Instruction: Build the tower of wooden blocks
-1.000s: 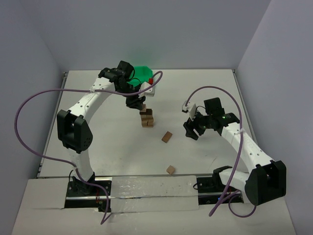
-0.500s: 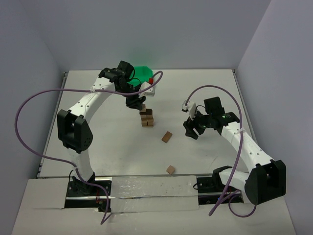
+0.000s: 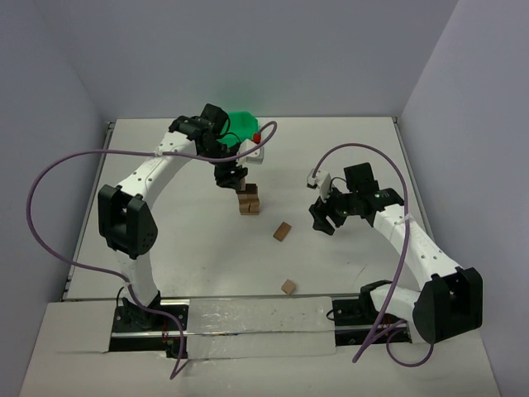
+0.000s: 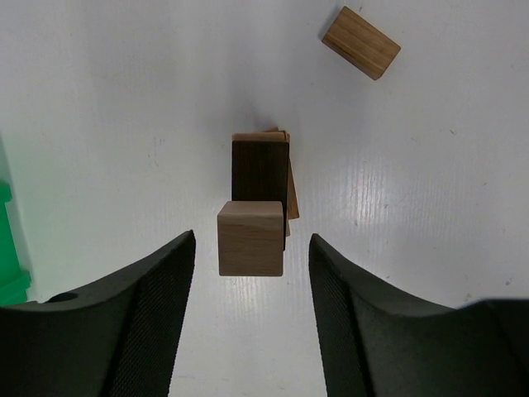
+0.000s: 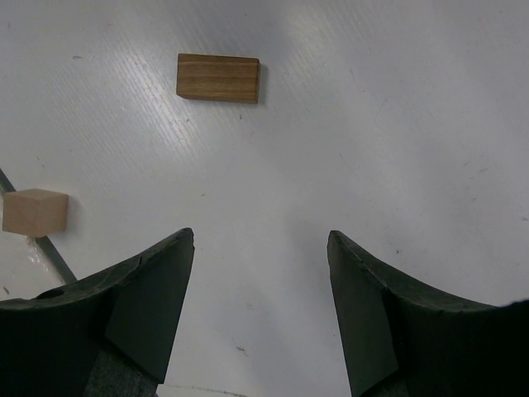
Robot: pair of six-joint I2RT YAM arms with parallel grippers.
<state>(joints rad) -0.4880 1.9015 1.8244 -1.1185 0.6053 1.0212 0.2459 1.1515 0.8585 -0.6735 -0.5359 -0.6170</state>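
The wood block tower stands in the middle of the table. In the left wrist view a light tan cube sits on its top, over a dark brown block and tan blocks beneath. My left gripper hovers right above the tower, open, with a gap between each finger and the cube. A loose brown bar and a loose tan cube lie on the table. My right gripper hangs open and empty near the bar.
A green plastic bin stands at the back behind the left gripper, and its edge shows at the left of the left wrist view. The table's front edge runs near the loose cube.
The left gripper's jaws have spread apart, letting go of the light tan cube, which now rests on top of the tower. The right arm has not moved.
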